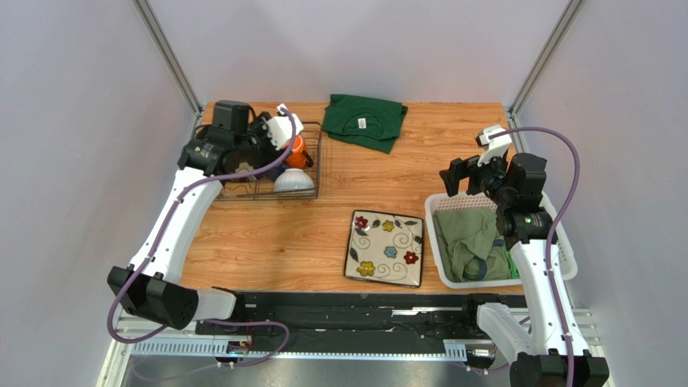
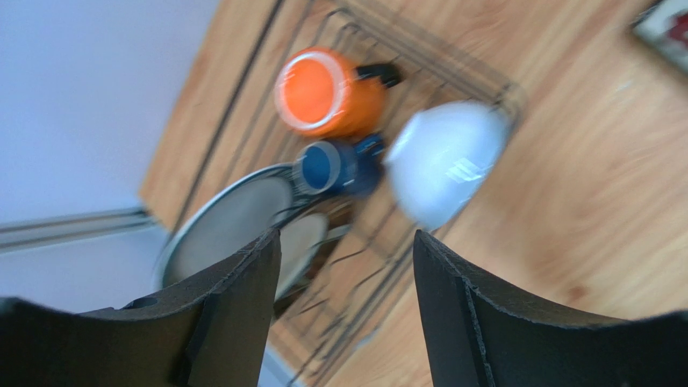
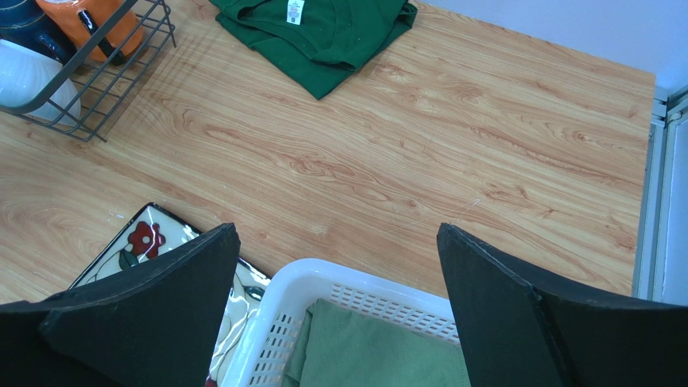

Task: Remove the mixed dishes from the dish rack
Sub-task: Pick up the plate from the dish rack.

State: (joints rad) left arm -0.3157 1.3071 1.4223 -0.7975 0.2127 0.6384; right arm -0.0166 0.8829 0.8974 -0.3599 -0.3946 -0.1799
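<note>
Dish rack (image 1: 258, 192) under left claw (image 2: 346, 242), parted, empty; right claw (image 3: 337, 234) wide, empty.

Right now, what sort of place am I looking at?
Likely a robot test booth staged for housework: bare walls, a wooden table, with a dish rack and laundry basket on it.
</note>
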